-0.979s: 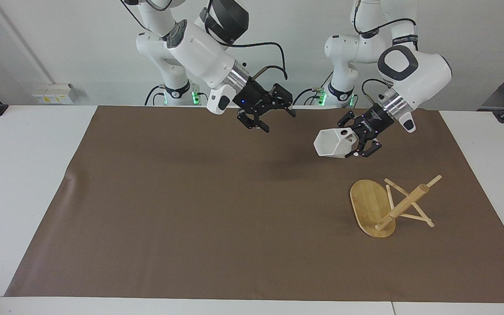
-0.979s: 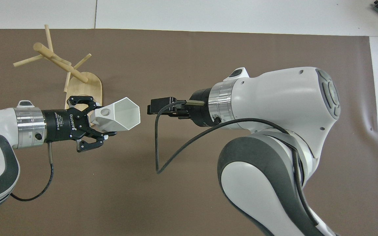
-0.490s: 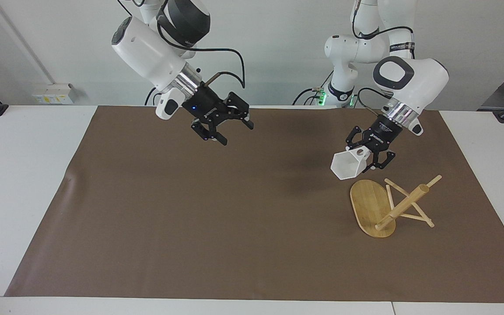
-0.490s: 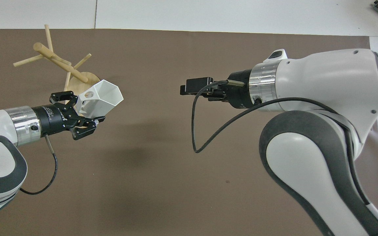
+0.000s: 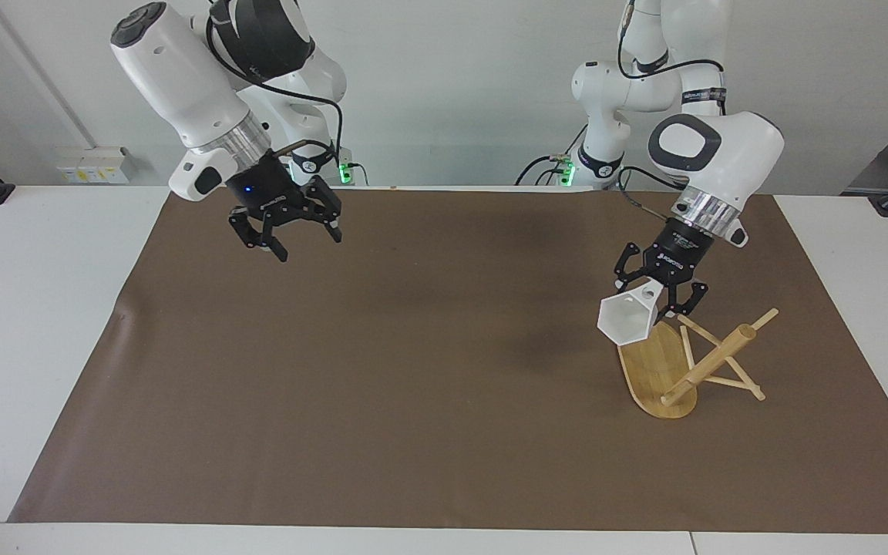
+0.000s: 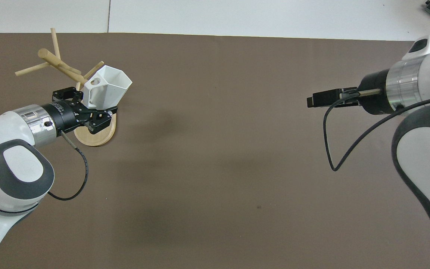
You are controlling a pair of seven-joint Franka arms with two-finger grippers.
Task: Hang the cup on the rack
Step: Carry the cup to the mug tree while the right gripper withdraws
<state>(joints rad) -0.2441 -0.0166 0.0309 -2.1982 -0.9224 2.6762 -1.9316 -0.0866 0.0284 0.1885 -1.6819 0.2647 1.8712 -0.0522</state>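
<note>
Left gripper (image 5: 661, 299) carrying the white faceted cup (image 5: 627, 317) to the bamboo mug rack (image 5: 694, 362), clamped around its body.
Cup hangs over the rack's base; next, thread the handle hole onto a peg. Right gripper (image 5: 290, 227) waits open and empty, over the mat at its own end.

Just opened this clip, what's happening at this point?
The left gripper holds the white cup by its body, in the air over the base of the bamboo rack, not yet on a peg. The right gripper hangs open and empty over the brown mat toward the right arm's end.
</note>
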